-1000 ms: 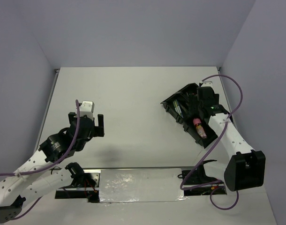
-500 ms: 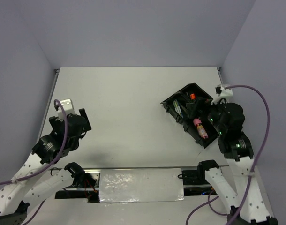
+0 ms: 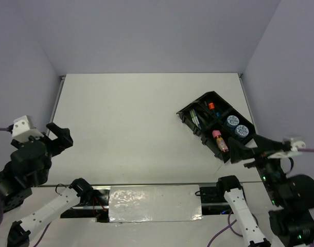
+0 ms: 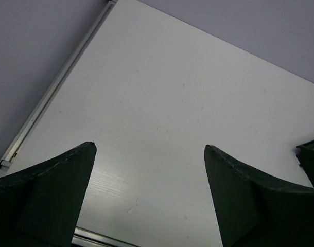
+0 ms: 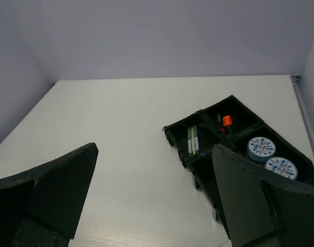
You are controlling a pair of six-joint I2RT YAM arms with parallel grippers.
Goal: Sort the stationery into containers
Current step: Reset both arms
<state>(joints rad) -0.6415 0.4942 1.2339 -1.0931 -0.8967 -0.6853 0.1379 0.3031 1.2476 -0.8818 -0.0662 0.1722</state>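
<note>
Matte black rectangular tray (image 3: 189, 122), 3 o'clock, is holding two round blue-white discs (image 3: 232, 121), pink tube (image 3: 219, 140), thin pens (image 5: 192, 140); disc print unreadable. Left gripper (image 4: 149, 146) and right gripper (image 5: 154, 148) are gaping wide, empty.

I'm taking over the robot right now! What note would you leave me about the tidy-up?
Left tool: open, empty, over the table, left side.
Right tool: open, empty, by the near end of the organiser tray.
In the tray: two discs, pink tube, orange-ended marker, thin pens, each kind in its own compartment.
Done: no loose stationery shows on the table.
Left: probably nothing; just check.
</note>
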